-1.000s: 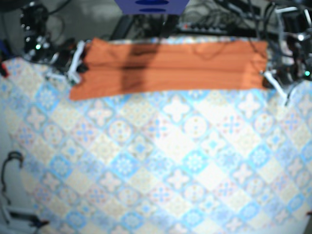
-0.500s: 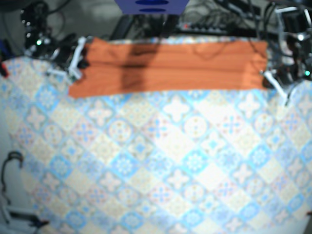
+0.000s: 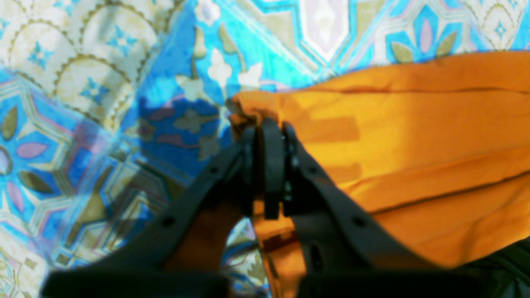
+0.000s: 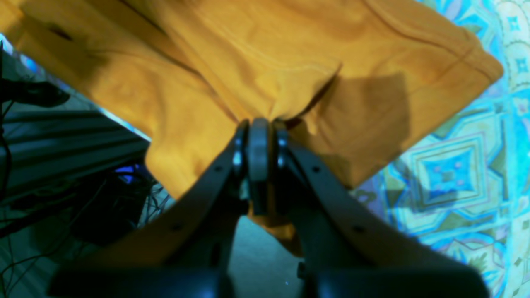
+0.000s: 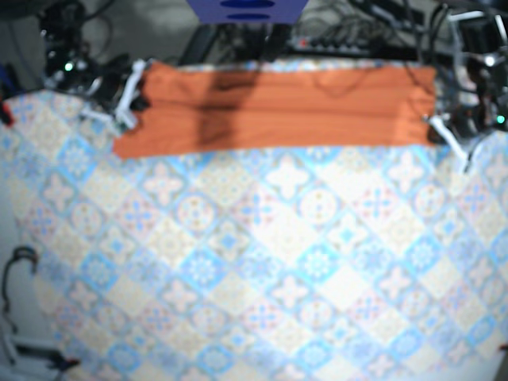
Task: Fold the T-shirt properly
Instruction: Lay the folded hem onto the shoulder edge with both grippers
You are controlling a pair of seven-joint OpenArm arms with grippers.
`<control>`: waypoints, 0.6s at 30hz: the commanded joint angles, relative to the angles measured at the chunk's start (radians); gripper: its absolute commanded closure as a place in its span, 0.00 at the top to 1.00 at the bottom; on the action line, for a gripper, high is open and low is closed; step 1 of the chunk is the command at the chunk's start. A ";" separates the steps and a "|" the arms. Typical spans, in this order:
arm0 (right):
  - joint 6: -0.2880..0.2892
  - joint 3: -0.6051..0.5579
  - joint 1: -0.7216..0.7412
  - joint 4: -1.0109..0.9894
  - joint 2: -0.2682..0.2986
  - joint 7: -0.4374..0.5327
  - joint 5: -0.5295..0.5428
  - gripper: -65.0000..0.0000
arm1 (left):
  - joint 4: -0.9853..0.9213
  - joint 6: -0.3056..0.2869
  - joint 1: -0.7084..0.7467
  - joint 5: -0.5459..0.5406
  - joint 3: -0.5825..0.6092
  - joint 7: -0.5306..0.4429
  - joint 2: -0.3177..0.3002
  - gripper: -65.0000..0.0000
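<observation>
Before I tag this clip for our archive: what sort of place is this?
Likely a robotics lab bench, not a home: cables crowd behind the far edge, a patterned tablecloth covers the top, and the left gripper and right gripper each clamp the orange T-shirt.

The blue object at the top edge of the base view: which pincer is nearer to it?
Right. The right pincer grips the T-shirt at its view-left end, diagonally below the blue object; the left pincer grips the view-right end, clearly farther away.
</observation>
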 commanded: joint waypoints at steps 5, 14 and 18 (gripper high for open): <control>0.004 0.009 0.002 0.011 0.010 0.017 0.012 0.13 | 0.010 0.002 -0.009 -0.010 -0.008 -0.014 -0.024 0.00; 0.004 0.007 0.002 0.011 0.010 0.017 0.012 0.32 | 0.010 0.006 -0.009 -0.010 -0.011 -0.014 -0.024 0.14; 0.004 0.006 0.002 0.011 0.010 0.017 0.012 0.36 | 0.010 0.006 -0.009 -0.010 -0.011 -0.014 -0.024 0.21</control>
